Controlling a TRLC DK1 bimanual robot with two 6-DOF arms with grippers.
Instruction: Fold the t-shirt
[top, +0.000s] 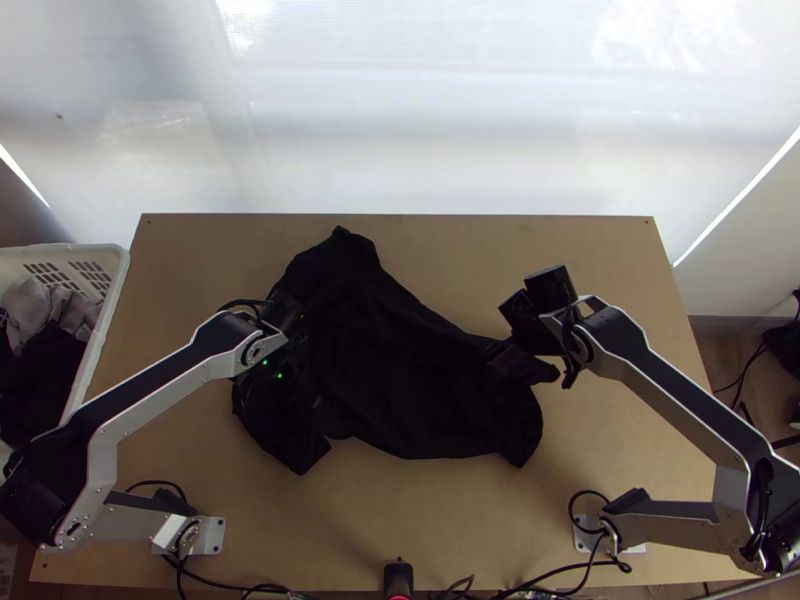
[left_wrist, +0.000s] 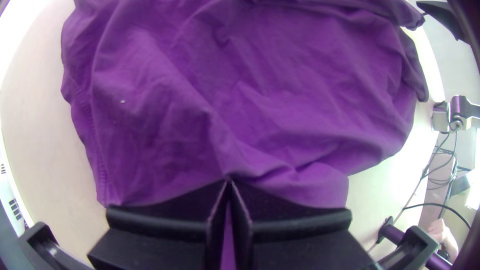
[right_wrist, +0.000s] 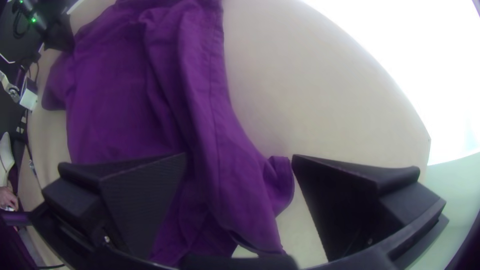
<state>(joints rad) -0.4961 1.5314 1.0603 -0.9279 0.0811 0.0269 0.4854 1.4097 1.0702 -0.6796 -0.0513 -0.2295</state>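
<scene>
Right gripper (right_wrist: 239, 156) stands parted astride the t-shirt's (right_wrist: 115, 110) edge. Keep it low; you should gather both layers squarely before closing.

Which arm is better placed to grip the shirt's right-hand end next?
Probably the right. Its tool is open over that end of the T-shirt, with cloth in view between its fingers. The left tool is across at the shirt's other side, fingertips together.

No text, label or brand can be read in the top view. The two wrist views carry no readable numbers or signs either.
</scene>
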